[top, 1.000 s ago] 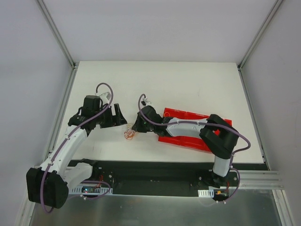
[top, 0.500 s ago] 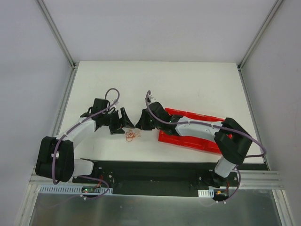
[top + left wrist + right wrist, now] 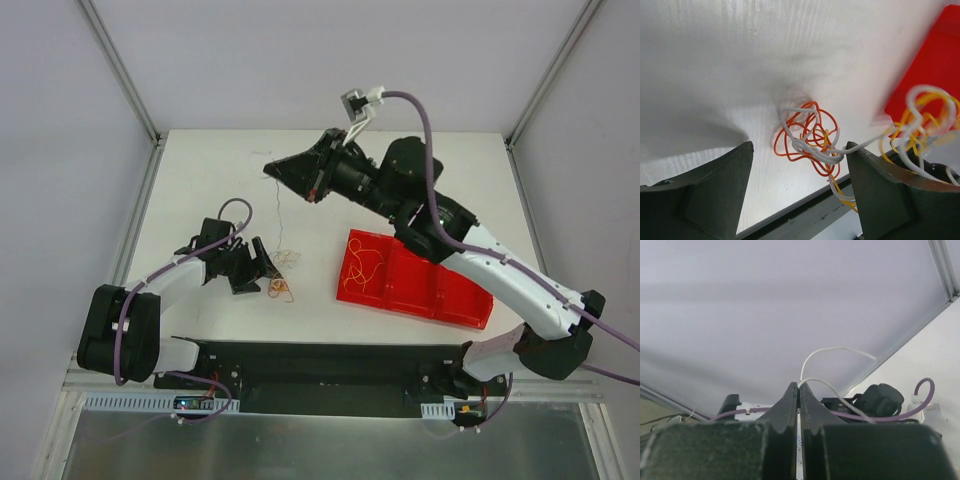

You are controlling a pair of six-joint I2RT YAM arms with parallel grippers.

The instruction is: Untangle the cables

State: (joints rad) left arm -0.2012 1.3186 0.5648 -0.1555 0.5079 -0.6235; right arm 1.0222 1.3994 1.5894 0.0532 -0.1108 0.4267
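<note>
Left pincer (image 3: 262, 268): low over the white table (image 3: 200, 180), fingers (image 3: 705, 195) spread wide, nothing pinched. Between and just beyond the fingertips lies the small tangle of thin orange and white curly wire (image 3: 807, 137), resting on the table near its near edge, left of centre.

Right pincer (image 3: 268, 168): raised high above the far half of the table, fingers pressed together on a thin white strand (image 3: 835, 350). In the top view the strand hangs down from the tip toward the tangle.

Flat red plastic tray (image 3: 440, 295): on the table towards its near right corner, just right of the tangle. Loose yellow-orange wires (image 3: 365, 265) lie in its left end.

Left wrist view: blurred yellow and white loops (image 3: 925, 112) by the right-hand finger; cannot tell if they touch it.
</note>
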